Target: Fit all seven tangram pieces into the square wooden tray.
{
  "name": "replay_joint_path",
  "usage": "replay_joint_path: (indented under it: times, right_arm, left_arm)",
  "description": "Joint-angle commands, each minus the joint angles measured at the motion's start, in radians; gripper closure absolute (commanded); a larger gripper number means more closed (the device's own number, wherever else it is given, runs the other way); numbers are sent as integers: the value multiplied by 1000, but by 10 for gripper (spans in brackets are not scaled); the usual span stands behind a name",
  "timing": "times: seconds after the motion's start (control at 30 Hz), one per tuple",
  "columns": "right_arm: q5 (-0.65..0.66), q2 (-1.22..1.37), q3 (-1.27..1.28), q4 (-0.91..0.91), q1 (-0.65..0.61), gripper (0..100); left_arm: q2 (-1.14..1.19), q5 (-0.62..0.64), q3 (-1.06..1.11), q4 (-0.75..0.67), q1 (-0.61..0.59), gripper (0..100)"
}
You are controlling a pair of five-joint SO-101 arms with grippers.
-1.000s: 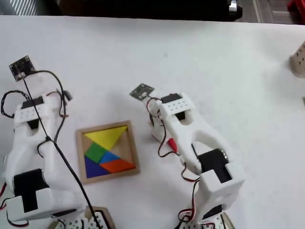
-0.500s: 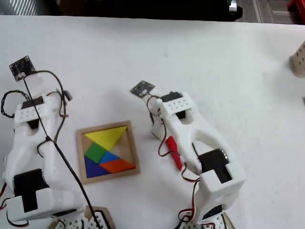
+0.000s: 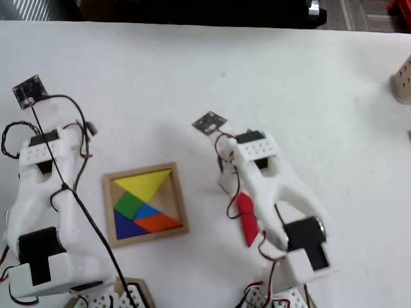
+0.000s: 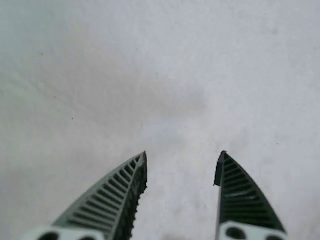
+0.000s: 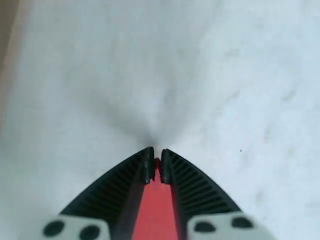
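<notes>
White table (image 3: 289, 70) is lying under both arms, and a dark strip (image 3: 192, 9) is running along its far edge. At the right border of the high view a pale pegged object (image 3: 401, 80) is standing on the table.

The wooden tray (image 3: 144, 204) is sitting flat between the two arms. Inside it a yellow triangle (image 3: 148, 183) is taking the far part. A green piece (image 3: 128, 204) and a light blue piece (image 3: 149, 210) are lying in the middle. A dark blue piece (image 3: 125, 224) and an orange piece (image 3: 157, 222) are lying along the near side.

The right arm (image 3: 270, 186) is stretching over the table beside the tray. The right gripper (image 5: 156, 152) is pinching the red piece (image 5: 156, 210), with both ribbed fingers pressing on it near their tips. In the high view this red piece (image 3: 246, 218) is showing under the white body of the arm, apart from the tray. I cannot tell if it is touching the table.

The left arm (image 3: 45, 205) is standing on the other side of the tray. The left gripper (image 4: 183, 155) is hanging over bare table with its fingers spread and holding nothing.

One small circuit board (image 3: 29, 90) is sticking out near the left arm and another circuit board (image 3: 209, 122) near the right arm.
</notes>
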Motion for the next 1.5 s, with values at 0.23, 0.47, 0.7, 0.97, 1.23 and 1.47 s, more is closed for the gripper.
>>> replay_joint_path:
  times: [0.23, 0.47, 0.7, 0.97, 1.23, 1.47]
  right_arm:
    - [-57, -453, 295, -1, 67, 665]
    - [-37, -503, 437, -8, 73, 724]
    - [-35, -329, 423, -31, 62, 731]
    - [-20, -104, 282, 38, -31, 731]
    - [35, -101, 281, 51, -61, 714]
    - [35, -97, 281, 65, -71, 930]
  left_arm:
    - [-2, 5, -11, -26, 13, 771]
    - [-2, 5, -12, -26, 13, 771]
    - [-2, 5, -12, -26, 13, 771]
    - [-2, 5, -12, -26, 13, 771]
    - [-2, 5, -12, -26, 13, 771]
    - [-2, 5, -12, -26, 13, 771]
